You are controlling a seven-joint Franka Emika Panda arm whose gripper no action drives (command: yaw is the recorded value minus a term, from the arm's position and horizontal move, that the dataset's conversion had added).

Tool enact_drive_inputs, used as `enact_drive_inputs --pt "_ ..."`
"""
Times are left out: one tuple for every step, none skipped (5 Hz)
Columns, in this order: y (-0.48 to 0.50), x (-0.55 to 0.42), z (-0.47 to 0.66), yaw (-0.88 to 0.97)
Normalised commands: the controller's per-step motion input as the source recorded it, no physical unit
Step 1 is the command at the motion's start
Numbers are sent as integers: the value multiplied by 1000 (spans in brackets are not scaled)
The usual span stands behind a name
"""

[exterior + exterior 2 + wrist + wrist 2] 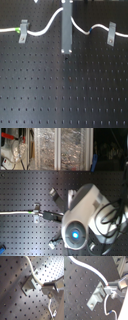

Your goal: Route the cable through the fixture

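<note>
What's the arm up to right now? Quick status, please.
End effector shut on cable. Cable beside grey fixture clip, not yet in it. Nothing in the way.

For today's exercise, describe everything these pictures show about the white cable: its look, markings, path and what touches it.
The cable is a thin, white, flexible cord lying in loose curves on the black perforated board. In the first exterior view it passes a grey clip near a green band, rises behind the gripper, then reaches a second clip. The second wrist view shows a red band and the fingers pinching it.
</note>
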Motion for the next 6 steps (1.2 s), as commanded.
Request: enact_drive_inputs --pt "15 -192 192 0" --pt "-4 -284 522 -129" --pt "0 0 17 -17" --pt "501 -90 159 0" --pt "441 -181 213 23" --pt "22 -23 0 -26"
